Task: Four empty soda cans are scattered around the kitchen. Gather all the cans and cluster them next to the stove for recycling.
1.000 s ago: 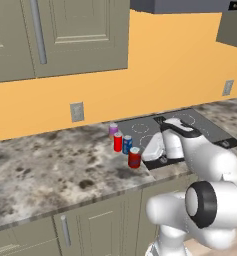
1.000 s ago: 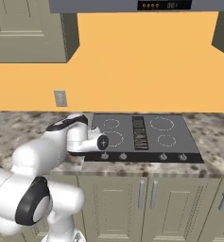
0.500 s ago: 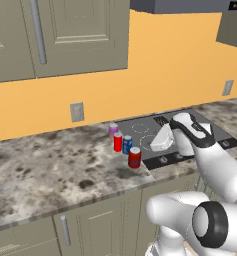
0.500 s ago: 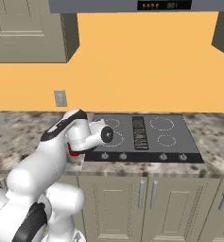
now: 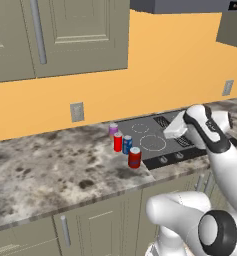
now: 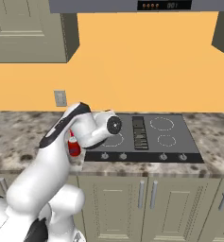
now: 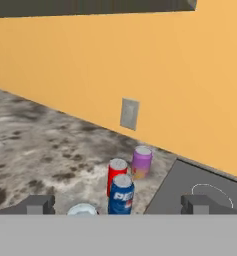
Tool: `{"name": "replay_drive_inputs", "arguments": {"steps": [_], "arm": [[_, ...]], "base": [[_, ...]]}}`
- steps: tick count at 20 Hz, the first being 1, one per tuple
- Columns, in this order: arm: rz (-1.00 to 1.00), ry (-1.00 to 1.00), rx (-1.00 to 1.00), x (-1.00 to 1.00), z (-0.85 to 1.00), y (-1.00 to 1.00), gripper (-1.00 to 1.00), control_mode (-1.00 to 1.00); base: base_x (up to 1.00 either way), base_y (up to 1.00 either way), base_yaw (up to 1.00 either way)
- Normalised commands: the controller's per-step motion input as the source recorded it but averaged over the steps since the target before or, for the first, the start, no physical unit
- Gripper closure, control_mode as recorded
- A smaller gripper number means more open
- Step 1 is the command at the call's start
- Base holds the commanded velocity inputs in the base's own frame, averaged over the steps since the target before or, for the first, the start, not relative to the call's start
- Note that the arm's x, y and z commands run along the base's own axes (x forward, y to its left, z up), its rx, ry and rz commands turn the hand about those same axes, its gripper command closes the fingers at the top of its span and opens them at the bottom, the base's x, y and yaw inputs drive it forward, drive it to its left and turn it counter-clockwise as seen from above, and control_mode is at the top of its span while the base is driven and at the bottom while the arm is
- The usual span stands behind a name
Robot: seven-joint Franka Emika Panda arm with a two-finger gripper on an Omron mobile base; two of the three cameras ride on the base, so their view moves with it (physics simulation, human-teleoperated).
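Four soda cans stand upright in a cluster on the marbled counter just left of the stove [image 5: 155, 136]: a purple-pink can [image 5: 113, 130] at the back, a red can [image 5: 118, 142], a blue can [image 5: 127, 144], and a second red can [image 5: 134, 157] nearest the front edge. The hand view shows the purple can [image 7: 141, 161], red can [image 7: 117, 172], blue can [image 7: 121, 194] and the front can's silver top [image 7: 82, 210]. My gripper [image 7: 119, 204] is open and empty, raised above the cooktop [image 7: 200, 190] to the right of the cans and facing them. The arm hides most of the cluster in the right base view, except one red can [image 6: 74, 148].
A wall outlet [image 5: 77, 111] sits on the orange backsplash behind the cans, another outlet [image 5: 228, 87] beyond the stove. Upper cabinets [image 5: 65, 35] hang above the counter. The stove's knobs [image 6: 142, 156] line its front. Bare counter [image 5: 45, 170] stretches left of the cans.
The open hand has lifted away from the front red can and drawn back up and to the right over the cooktop. The cans have stayed in place.
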Motion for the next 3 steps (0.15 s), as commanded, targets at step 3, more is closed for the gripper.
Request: {"name": "replay_drive_inputs", "arguments": {"steps": [3], "arm": [[-0.09, -0.06, 0.00, -0.09, 0.30, -0.62, -1.00, -1.00]], "base": [[0.00, 0.00, 0.00]]}}
